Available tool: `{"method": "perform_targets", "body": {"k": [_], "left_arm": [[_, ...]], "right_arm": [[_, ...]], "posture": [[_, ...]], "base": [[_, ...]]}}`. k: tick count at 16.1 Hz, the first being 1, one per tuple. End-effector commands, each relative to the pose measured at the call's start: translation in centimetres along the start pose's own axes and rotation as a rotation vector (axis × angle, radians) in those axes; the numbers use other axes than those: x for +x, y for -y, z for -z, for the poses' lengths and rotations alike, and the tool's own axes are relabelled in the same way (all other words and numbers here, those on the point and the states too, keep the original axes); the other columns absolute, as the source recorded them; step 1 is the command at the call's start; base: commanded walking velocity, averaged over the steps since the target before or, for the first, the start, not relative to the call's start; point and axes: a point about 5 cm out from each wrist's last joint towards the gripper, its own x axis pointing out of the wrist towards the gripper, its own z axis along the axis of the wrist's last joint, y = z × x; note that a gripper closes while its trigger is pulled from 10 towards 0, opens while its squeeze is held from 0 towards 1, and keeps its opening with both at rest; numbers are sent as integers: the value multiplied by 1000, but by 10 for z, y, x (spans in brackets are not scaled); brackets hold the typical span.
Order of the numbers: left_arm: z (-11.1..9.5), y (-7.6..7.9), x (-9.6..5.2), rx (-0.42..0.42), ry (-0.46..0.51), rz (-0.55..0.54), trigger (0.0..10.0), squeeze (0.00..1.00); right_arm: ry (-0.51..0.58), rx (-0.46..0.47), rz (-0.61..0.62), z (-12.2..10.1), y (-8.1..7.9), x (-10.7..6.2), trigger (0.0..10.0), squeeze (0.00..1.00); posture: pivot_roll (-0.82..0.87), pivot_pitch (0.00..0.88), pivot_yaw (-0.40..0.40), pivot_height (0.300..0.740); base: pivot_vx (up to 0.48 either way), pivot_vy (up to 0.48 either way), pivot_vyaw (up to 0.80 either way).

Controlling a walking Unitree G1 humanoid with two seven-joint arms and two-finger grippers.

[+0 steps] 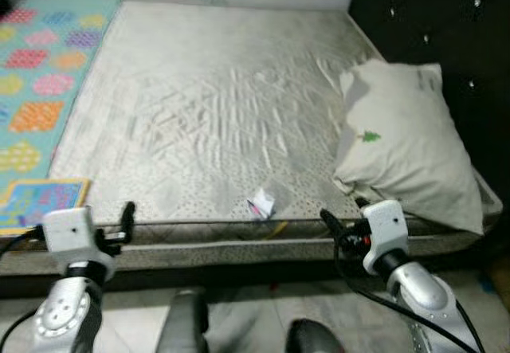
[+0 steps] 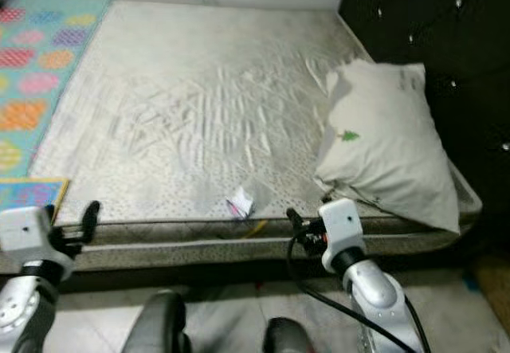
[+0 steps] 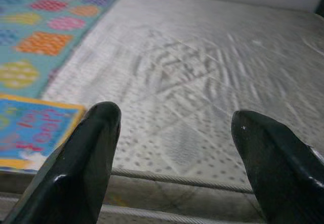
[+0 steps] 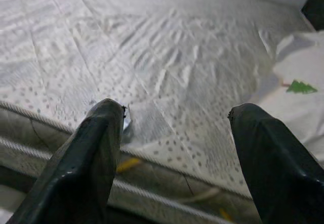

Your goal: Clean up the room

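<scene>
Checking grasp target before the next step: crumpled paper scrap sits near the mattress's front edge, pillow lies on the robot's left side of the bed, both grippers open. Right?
Not quite. The pillow lies on the robot's right side of the mattress, as the left eye view shows. The rest holds: the paper scrap sits near the front edge, and the left gripper and right gripper are both open.

Mattress (image 1: 215,106): you see pale grey-white, quilted with small dots
Pillow (image 1: 406,146): off-white with a small green tree print
Play mat (image 1: 44,66): teal with bright multicoloured patches
Paper scrap (image 1: 260,204): white, pink marks
Headboard (image 1: 446,26): black, tufted
</scene>
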Motion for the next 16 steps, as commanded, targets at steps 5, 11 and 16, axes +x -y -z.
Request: {"method": "perform_targets", "body": {"k": [5,11,16], "left_arm": [[0,4,1,-5,1,19,10000,0],[-1,7,2,-10,9,31,10000,0],[-1,7,3,-11,10,34,10000,0]], "right_arm": [[-12,5,10,2,3,0,10000,0],[-6,4,9,2,3,2,10000,0],[-4,2,5,2,3,3,10000,0]], "posture": [[-50,145,-61,636],[-53,146,-61,636],[-55,144,-63,636]], "base": [[0,0,0],[349,0,0],[402,0,0]]}}
